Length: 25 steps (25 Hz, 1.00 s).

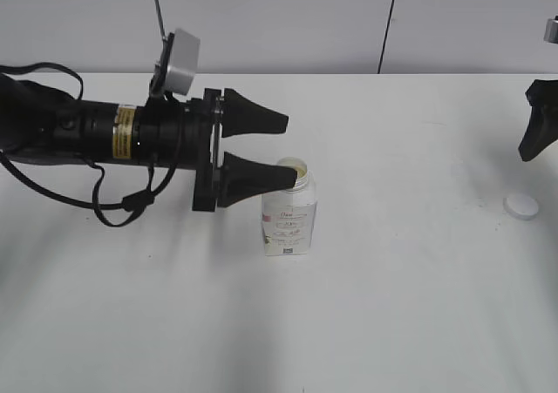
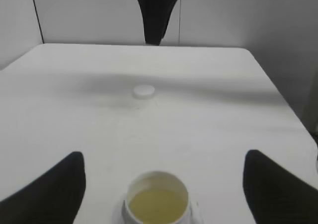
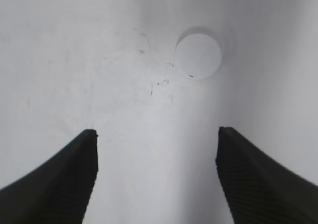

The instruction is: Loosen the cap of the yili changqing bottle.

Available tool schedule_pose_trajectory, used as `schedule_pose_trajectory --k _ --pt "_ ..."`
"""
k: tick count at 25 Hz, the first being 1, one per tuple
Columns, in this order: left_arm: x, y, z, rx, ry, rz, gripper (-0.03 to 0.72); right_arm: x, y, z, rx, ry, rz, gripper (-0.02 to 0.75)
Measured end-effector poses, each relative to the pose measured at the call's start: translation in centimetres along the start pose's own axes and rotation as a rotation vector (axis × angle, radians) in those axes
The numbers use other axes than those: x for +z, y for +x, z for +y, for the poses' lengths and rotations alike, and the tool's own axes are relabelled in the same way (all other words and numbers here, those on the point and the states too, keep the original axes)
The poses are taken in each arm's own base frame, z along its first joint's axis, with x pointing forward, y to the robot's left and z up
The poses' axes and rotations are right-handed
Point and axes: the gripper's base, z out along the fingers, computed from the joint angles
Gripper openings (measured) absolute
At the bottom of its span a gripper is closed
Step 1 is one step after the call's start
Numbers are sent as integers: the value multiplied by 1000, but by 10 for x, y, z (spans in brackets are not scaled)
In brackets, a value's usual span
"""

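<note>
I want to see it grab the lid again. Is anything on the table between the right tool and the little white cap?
No. In the right wrist view the cap lies alone on bare table ahead of the open right tool, nothing between them.

A white tabletop [image 1: 392, 323] fills most of the exterior view, matte and softly shadowed, with faint dark scuffs in the right wrist view. Behind it stands a pale grey wall [image 1: 288, 18] with a dark vertical seam [image 1: 389, 23].
</note>
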Motion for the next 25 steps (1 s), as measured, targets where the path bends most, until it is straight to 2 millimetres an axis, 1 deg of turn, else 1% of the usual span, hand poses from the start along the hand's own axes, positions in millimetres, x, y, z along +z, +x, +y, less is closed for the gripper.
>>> schedule_pose_trajectory --k 6,9,10,13,15,19,21,23,25 --pt "-17 -51 -3 -16 -40 -45 587 -4 1 1 -3 1 -10 582" --pt "-32 -77 -3 -12 -107 -46 587 -4 1 1 -6 2 -10 582" --pt "-37 -83 -2 -17 -145 -34 587 -4 1 1 -6 2 -10 582" --pt "-52 -101 4 -69 -332 34 587 -4 1 1 -6 2 -10 582" --pt "-64 -108 10 -120 -496 98 587 -4 1 1 -6 2 -10 582" --pt "-96 -117 21 -145 -870 243 587 -4 2 2 -1 -11 5 582" --pt "-115 -117 26 -178 -1070 312 587 -4 3 4 8 -31 16 582" --pt "-129 -115 28 -254 -1225 341 587 -4 4 5 12 -44 25 582" --pt "-137 -112 28 -342 -1314 340 587 -4 4 5 14 -49 29 582"
